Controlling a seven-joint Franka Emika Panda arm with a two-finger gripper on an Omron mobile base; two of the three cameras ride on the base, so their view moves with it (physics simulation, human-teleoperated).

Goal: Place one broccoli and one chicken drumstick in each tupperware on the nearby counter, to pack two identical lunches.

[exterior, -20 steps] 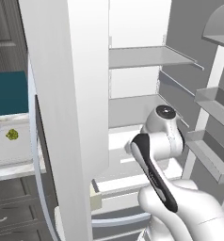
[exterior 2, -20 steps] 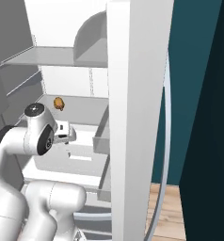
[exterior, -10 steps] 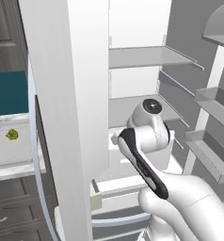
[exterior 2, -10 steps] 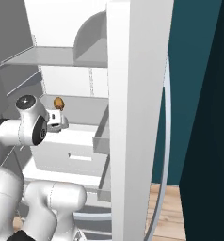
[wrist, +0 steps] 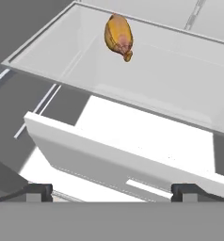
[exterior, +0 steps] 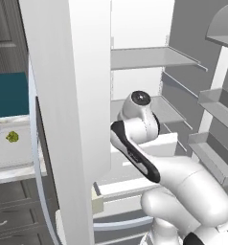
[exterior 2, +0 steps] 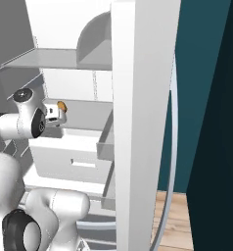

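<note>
Right now my arm (exterior: 135, 155) is folded up from the base, its dark-striped forearm rising to a round joint and the hand reaching forward into the open fridge. On the hand view the two dark fingertips (wrist: 37, 190) sit at opposite bottom corners, so the jaws of the gripper (wrist: 112, 193) are spread as wide as they go, with nothing between them. The hand is tilted, looking down and forward over the fridge interior.

Nearest under the hand is a white drawer (wrist: 132, 150), pulled out, its front edge running across the lower half of that view. Just beyond it lies a flat clear shelf, and on its far part rests the chicken drumstick (wrist: 119, 36), golden brown, bony end pointing toward the hand. It is well apart from the fingertips. From the right base view I catch the drumstick (exterior 2: 61, 105) as a small orange patch just past the gripper's white body, though that view is too coarse to judge the gap.

Off to the left in the left base view, past the edge of the fridge door (exterior: 70, 119), one tupperware (exterior: 1, 160) sits on the white worktop (exterior: 15, 171), holding a piece of broccoli (exterior: 12, 137).
</note>
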